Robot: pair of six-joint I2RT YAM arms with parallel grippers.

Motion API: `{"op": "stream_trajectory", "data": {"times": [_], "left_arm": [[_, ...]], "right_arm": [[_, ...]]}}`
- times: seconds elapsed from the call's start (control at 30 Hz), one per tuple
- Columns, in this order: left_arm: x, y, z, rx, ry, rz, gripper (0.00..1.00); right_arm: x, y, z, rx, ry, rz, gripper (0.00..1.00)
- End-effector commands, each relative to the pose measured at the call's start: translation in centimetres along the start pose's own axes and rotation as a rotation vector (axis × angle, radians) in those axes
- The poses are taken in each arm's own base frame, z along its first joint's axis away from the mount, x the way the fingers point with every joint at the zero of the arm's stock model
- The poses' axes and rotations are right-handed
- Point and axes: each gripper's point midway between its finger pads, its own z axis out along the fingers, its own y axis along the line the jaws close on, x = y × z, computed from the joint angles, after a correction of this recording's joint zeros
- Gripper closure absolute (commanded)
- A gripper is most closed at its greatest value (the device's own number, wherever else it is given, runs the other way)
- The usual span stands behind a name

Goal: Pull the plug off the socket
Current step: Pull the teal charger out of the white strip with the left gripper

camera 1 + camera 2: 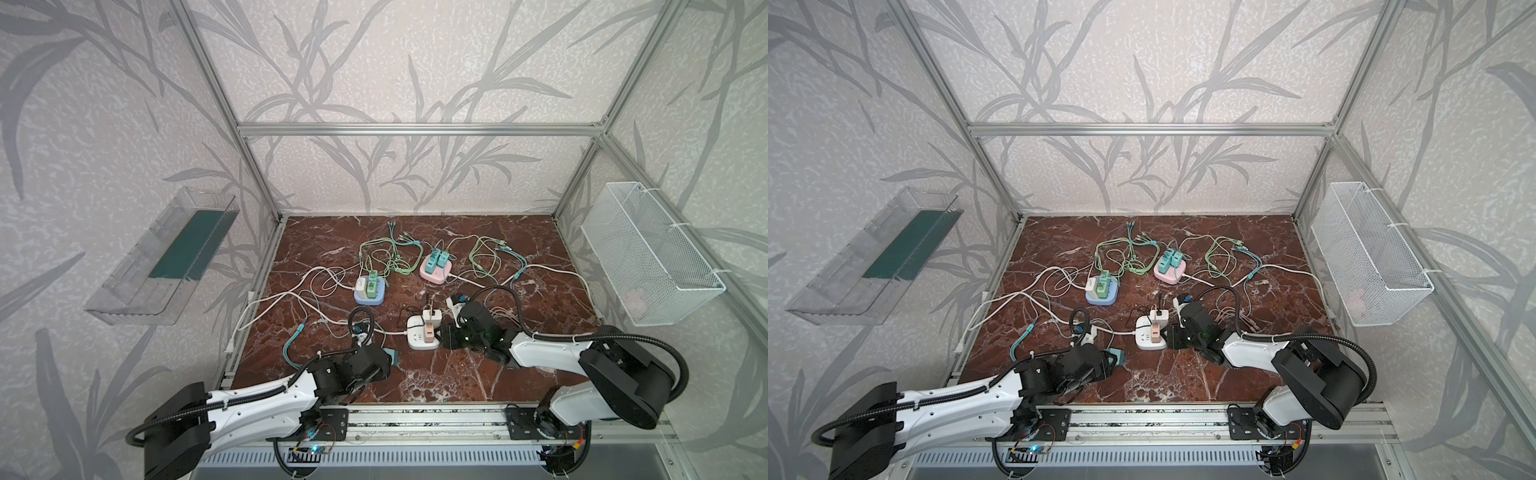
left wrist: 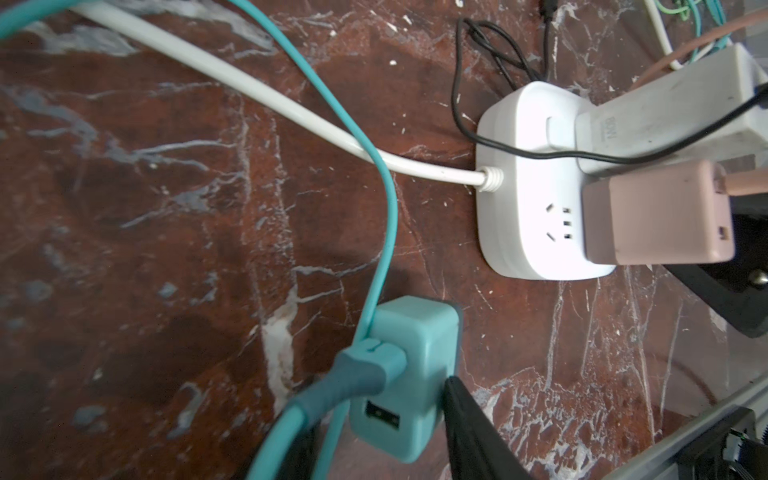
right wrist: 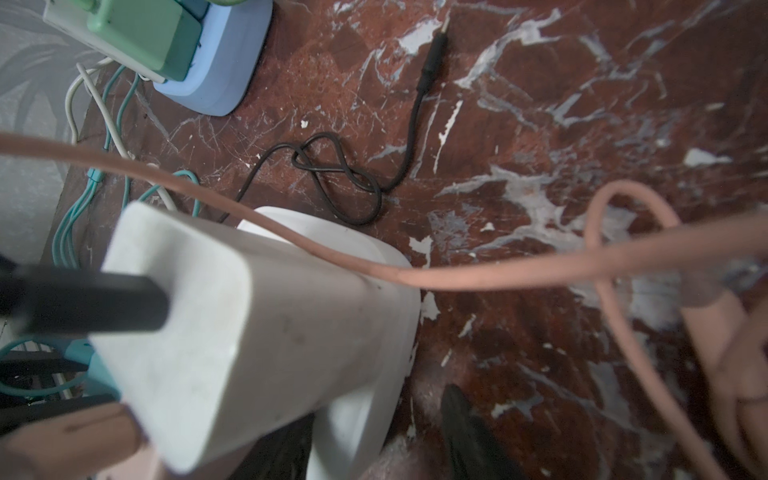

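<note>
A teal plug (image 1: 392, 357) (image 2: 411, 374) with its teal cable sits low at the front left, apart from the white socket (image 1: 417, 337) (image 2: 523, 216). My left gripper (image 1: 386, 360) (image 2: 382, 419) stands open around it, one finger close against its side and a gap at the other. A white charger (image 1: 432, 318) (image 3: 216, 316) and a pink plug (image 1: 429, 331) (image 2: 656, 216) stay plugged into the socket. My right gripper (image 1: 444, 334) (image 3: 370, 415) is open astride the socket's right edge (image 3: 399, 316), with a gap beside one finger.
A blue socket (image 1: 368, 293) with green plugs and a pink socket (image 1: 434, 270) with teal plugs lie farther back among looped cables. A black cable (image 3: 332, 166) lies behind the white socket. A wire basket (image 1: 648, 257) hangs right, a clear tray (image 1: 166, 257) left.
</note>
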Motion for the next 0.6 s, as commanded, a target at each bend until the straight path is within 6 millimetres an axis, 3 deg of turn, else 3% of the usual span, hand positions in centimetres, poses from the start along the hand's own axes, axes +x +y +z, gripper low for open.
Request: {"op": "stream_trajectory", "data": {"times": [0.0,0.2,0.4,0.57], "left_arm": [[-0.8,1.5,-1.0,-0.091,-0.025,-0.020,0.51],[-0.4,1.6,-1.0,-0.102,-0.003,-0.070,0.47],[-0.9,0.3,-1.2,-0.040,-0.012,-0.133,0.46],[-1.4,1.4,-2.5,-0.080,-0.039,-0.273,0.47]], "right_arm": [[2.5,-2.2,0.3,0.090,0.085,-0.001,0.49],[2.5,-2.2,0.2,0.087,0.086,-0.003,0.49],[2.7,-2.2,0.2,0.085,0.090,-0.008,0.49],[2.7,-2.1,0.2,0.083,0.094,-0.012,0.48]]}}
